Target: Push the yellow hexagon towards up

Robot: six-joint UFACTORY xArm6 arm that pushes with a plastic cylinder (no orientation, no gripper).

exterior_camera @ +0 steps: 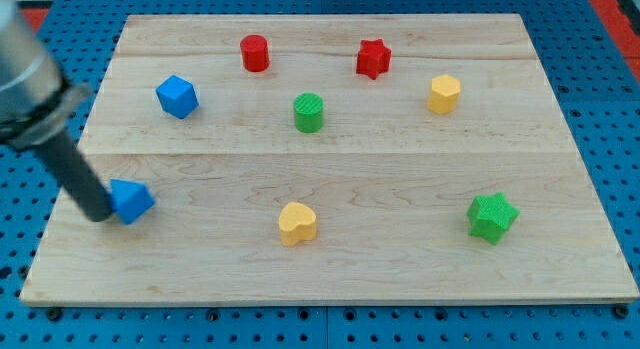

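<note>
- At the view's left edge, my tip rests on the pale wooden bench, touching the left side of a small blue triangular block
- The dark rod rises from there toward the view's top left, where its wider grey body blurs out of frame
- There is no gripper on this arm, only the rod, so nothing is open or closed
- The yellow hexagon block sits in the upper right part of the bench, well apart from my tip and on the far side of the board from it
- A red star block lies near the hexagon, up and to the view's left of it
- A red cylinder block stands near the view's top, left of the star
- A green cylinder block sits near the middle, below and between the two red blocks
- A blue cube-like block lies at upper left, above the blue triangle
- A yellow heart-shaped block lies at lower centre
- A green star block sits at lower right, below the hexagon and well apart from it
</note>
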